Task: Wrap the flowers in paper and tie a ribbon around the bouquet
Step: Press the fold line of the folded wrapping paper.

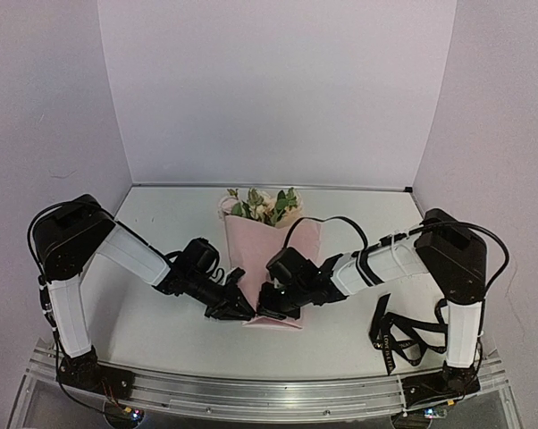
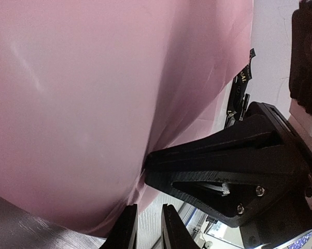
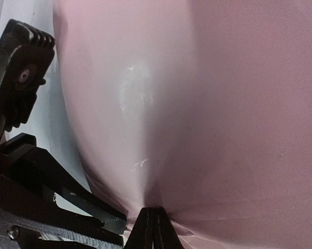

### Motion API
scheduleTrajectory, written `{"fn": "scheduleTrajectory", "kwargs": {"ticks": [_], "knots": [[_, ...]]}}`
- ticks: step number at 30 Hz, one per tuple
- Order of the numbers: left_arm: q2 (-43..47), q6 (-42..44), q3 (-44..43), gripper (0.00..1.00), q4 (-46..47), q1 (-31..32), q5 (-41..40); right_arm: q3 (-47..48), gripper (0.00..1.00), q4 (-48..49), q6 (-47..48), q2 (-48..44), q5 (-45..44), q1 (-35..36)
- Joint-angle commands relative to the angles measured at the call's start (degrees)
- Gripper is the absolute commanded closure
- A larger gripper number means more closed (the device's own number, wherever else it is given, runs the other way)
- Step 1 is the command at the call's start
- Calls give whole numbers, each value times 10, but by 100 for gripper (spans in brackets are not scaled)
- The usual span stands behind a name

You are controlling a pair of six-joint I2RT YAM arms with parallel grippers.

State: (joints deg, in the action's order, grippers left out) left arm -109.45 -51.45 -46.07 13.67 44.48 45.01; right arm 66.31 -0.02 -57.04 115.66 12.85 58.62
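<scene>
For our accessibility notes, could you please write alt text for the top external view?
Two robot arms' jaws meet at the narrow end of a pink-paper bouquet on a table. A black ribbon lies beside the right arm's base.

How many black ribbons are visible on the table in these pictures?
1. The ribbon lies in loops on the table at the near right, beside the right arm's base. Another may be hidden under the bouquet.

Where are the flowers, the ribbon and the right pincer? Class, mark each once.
flowers (image 1: 265, 209): top external view, on the pale blooms.
ribbon (image 1: 387, 343): top external view, on a loop with printed lettering.
right pincer (image 3: 154, 220): right wrist view, between its shut tips, pinching the paper (image 3: 208, 104).
</scene>
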Motion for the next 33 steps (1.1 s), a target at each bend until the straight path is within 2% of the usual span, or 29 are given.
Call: {"fn": "scheduleTrajectory", "kwargs": {"ticks": [1, 6, 14, 20, 33], "knots": [[-5, -20, 17, 81, -20, -12, -37, -23, 98, 10, -25, 23, 9, 2], [2, -33, 10, 77, -9, -35, -48, -39, 100, 2, -40, 31, 9, 2], [-45, -57, -3, 76, 45, -79, -32, -44, 100, -21, -44, 34, 13, 2], [-75, -63, -50, 74, 53, -109, -27, -50, 100, -27, -42, 31, 14, 1], [-140, -66, -169, 73, 9, -181, -45, -57, 100, -29, -38, 29, 19, 1]]}}
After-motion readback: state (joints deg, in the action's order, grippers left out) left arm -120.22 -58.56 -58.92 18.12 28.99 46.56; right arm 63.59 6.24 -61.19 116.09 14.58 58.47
